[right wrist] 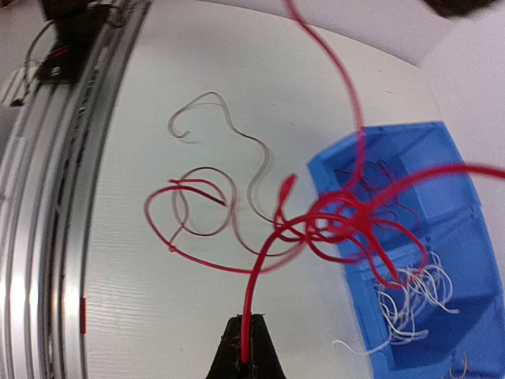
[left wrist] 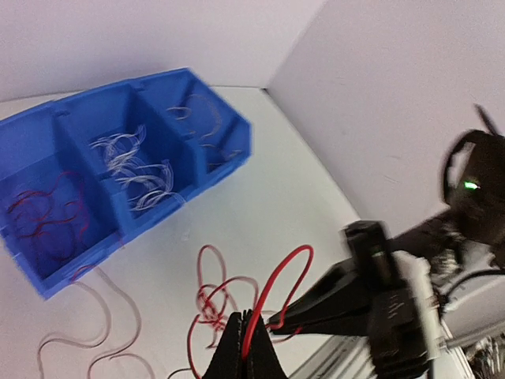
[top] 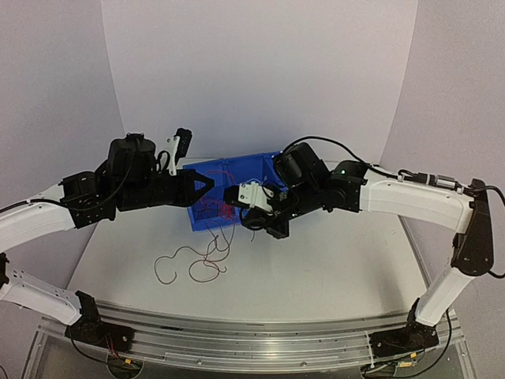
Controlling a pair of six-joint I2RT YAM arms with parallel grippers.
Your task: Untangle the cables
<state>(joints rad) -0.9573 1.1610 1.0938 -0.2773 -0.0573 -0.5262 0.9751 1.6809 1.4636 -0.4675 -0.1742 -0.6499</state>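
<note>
Clamped narrowly in the right gripper (right wrist: 243, 355) and the left gripper (left wrist: 246, 351), red cables (right wrist: 249, 308) are held raised just before the blue bin (top: 237, 166), apparently so the tangle can be drawn apart.

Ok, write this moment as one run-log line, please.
left gripper: shut on red cable | right gripper: shut on red strand | red tangle: knotted | blue bin: white cables inside

no text, labels, brands or numbers can be read in any view.
</note>
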